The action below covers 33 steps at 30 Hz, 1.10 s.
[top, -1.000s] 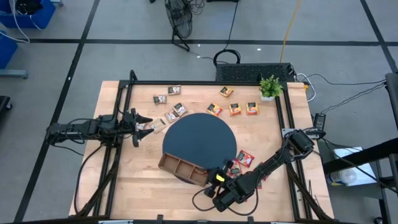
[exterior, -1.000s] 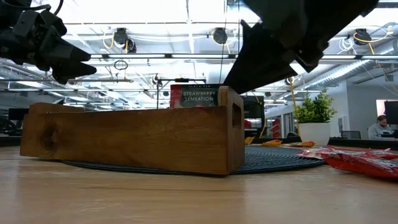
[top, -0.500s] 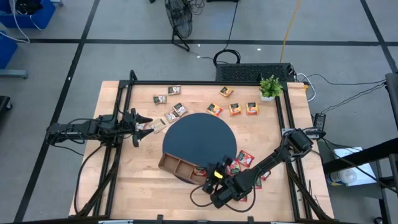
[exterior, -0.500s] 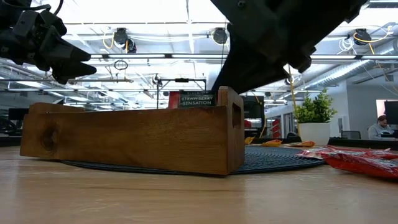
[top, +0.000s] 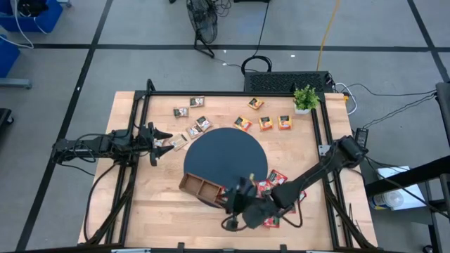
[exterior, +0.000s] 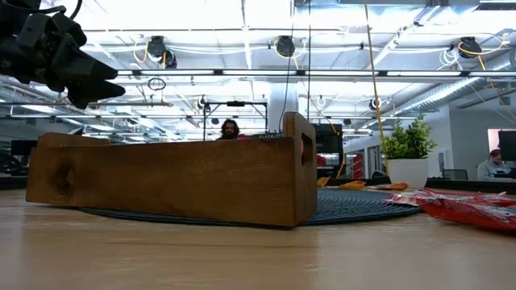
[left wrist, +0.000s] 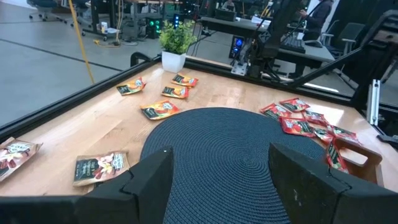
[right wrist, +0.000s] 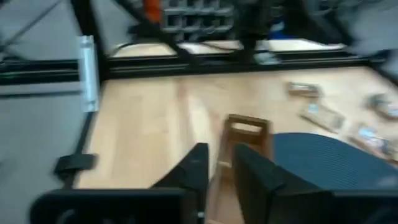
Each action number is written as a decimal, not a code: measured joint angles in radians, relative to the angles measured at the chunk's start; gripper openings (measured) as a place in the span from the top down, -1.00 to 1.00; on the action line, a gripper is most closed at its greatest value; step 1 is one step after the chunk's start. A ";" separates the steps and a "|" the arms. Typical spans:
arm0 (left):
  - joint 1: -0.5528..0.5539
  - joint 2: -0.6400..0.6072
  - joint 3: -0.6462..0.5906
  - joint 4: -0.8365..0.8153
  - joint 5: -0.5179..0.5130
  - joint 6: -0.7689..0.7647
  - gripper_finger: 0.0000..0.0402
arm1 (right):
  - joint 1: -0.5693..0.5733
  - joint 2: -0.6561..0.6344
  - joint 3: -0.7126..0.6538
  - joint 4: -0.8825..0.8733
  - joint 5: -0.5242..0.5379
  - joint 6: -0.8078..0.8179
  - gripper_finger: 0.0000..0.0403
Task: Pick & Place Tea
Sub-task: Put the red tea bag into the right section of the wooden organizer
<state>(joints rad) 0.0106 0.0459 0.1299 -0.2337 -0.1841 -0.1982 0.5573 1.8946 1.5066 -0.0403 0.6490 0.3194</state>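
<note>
right gripper [top: 235,200] nearly closed, empty, above wooden tray [top: 204,191]

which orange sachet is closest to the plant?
The rightmost orange sachet in the row behind the mat, just below-left of the plant in the high view. The other three orange ones lie farther left along the mat.

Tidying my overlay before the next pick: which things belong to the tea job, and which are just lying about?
Job: red square tea sachets; orange square tea sachets; brown-and-white square tea sachets; long wooden compartment tray; right gripper at its end; left gripper idle at the table's left.
Lying about: small green potted plant; round dark woven mat.
</note>
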 joint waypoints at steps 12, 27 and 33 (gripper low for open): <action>0.000 0.000 0.000 0.001 0.000 0.000 -0.28 | -0.137 0.277 0.511 -0.853 -0.439 0.345 1.00; 0.000 0.000 0.000 0.000 0.000 0.000 -0.28 | -0.162 0.386 0.490 -0.879 -0.579 0.394 1.00; 0.000 0.000 0.000 0.000 0.000 0.000 -0.28 | -0.168 0.386 0.447 -0.836 -0.632 0.395 1.00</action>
<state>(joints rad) 0.0109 0.0456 0.1299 -0.2340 -0.1842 -0.1982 0.3895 2.2803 1.9536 -0.8762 0.0166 0.7147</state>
